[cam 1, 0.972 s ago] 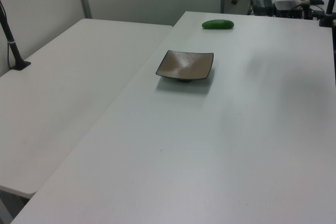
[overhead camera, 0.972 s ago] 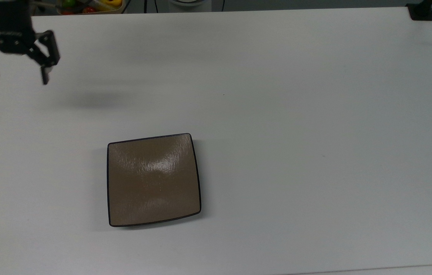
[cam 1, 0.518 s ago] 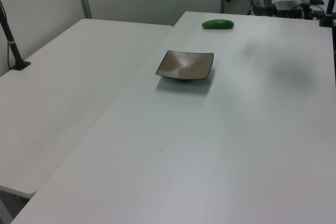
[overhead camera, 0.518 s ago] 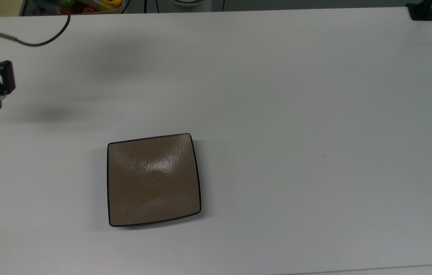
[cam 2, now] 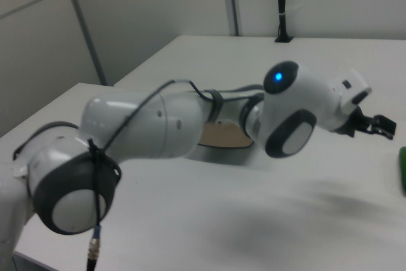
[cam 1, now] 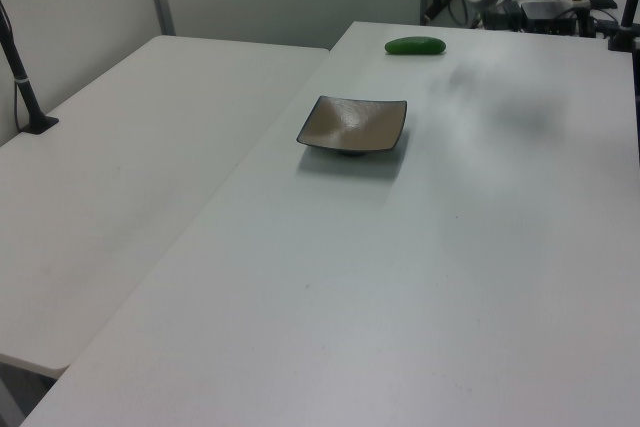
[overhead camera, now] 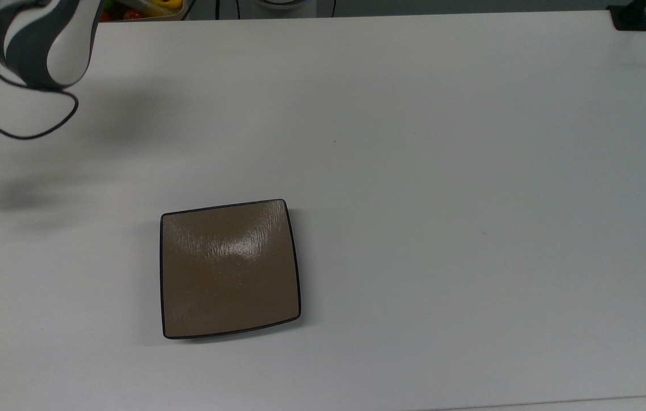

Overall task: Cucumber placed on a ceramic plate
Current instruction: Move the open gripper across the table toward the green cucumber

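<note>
White bench (cam 1: 420, 277) carries the empty ceramic plate (cam 1: 352, 124) mid-width; the cucumber (cam 1: 416, 45) lies near its far edge; my pincer is (cam 2: 374, 125) spread fully open.

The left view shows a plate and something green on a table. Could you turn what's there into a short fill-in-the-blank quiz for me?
1. The ceramic plate holds ____ at this moment.
2. The cucumber lies on the ____, apart from the plate.
3. The plate's outline is ____ with rounded corners.
4. In the right view, the arm hides most of the ____.

Missing words: nothing; table; square; plate
</note>
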Controlling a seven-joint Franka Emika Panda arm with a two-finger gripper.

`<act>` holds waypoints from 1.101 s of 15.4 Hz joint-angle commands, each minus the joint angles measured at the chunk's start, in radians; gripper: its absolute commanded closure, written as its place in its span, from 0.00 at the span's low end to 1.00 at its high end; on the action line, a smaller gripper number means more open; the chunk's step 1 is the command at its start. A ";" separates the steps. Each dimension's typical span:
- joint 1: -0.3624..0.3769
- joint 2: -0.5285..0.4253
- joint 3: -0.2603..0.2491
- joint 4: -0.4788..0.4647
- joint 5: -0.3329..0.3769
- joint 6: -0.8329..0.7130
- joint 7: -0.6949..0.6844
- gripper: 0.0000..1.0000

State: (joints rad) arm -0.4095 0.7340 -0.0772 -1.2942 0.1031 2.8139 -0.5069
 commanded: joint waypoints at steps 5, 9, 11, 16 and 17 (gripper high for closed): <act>-0.038 0.218 0.008 0.180 0.018 0.143 0.021 0.00; -0.071 0.271 0.010 0.185 0.018 0.203 0.047 0.00; -0.092 0.323 0.022 0.254 0.018 0.205 0.080 0.00; -0.101 0.390 0.025 0.295 0.018 0.249 0.116 0.00; -0.100 0.410 0.027 0.320 0.018 0.254 0.122 0.00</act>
State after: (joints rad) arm -0.5085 1.0683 -0.0629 -1.0535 0.1057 3.0176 -0.4067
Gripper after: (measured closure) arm 0.000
